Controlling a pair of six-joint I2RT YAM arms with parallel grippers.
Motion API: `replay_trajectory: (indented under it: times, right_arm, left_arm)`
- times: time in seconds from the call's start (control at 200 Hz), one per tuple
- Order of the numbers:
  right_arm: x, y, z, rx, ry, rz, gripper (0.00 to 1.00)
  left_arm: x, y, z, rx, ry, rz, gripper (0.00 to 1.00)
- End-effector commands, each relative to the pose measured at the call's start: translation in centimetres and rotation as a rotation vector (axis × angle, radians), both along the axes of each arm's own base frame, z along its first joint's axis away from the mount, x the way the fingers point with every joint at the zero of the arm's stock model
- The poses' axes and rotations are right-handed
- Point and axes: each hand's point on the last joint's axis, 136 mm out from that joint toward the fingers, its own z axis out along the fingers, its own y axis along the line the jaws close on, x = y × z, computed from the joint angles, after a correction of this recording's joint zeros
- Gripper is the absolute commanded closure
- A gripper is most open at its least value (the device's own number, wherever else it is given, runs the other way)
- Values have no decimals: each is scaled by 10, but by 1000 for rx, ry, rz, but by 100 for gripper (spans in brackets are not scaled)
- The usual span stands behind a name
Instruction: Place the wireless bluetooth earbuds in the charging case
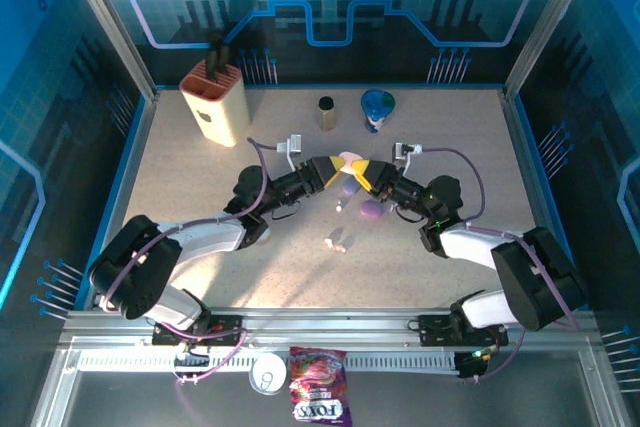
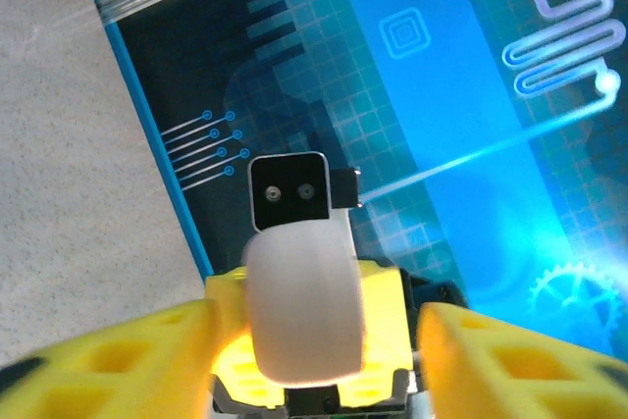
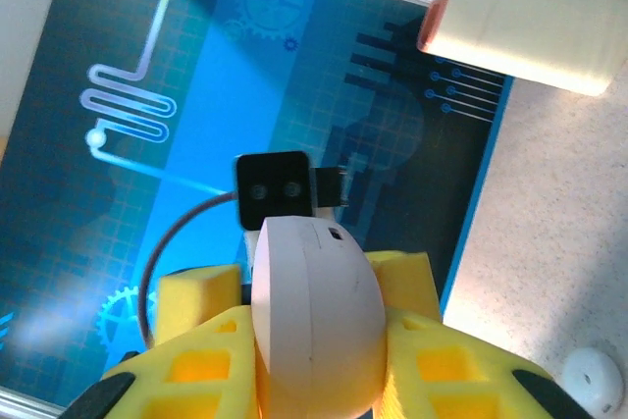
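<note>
A pale pinkish-white pebble-shaped charging case (image 1: 348, 160) hangs above the table's middle, lid closed. My right gripper (image 1: 364, 174) is shut on the case (image 3: 314, 326), its yellow fingers (image 3: 446, 370) pressed against both sides. My left gripper (image 1: 333, 171) faces it, open, and its fingers (image 2: 108, 365) stand apart on either side of the case (image 2: 302, 306) without touching. Two small pinkish earbuds (image 1: 336, 242) lie on the table below, and another tiny one (image 1: 340, 207) beside a purple case (image 1: 372, 210). A second purple piece (image 1: 347, 187) sits just under the grippers.
A tan knife block (image 1: 215, 102) stands at the back left, and it is also in the right wrist view (image 3: 520, 17). A small brown bottle (image 1: 326, 112) and a blue cup (image 1: 378, 107) are at the back centre. A can (image 1: 268, 372) and candy bag (image 1: 318, 397) lie beyond the near rail.
</note>
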Motion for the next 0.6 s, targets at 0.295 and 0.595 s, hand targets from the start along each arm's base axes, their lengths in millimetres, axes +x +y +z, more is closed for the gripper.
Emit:
replay_trajectory:
  times: [0.295, 0.595]
  right_arm:
    - [-18, -2, -3, -123, 128, 61, 86]
    - [-46, 10, 12, -115, 186, 203, 91]
  left_arm:
    - [-28, 19, 2, 305, -831, 104, 21]
    - [-44, 15, -14, 458, -1139, 86, 21]
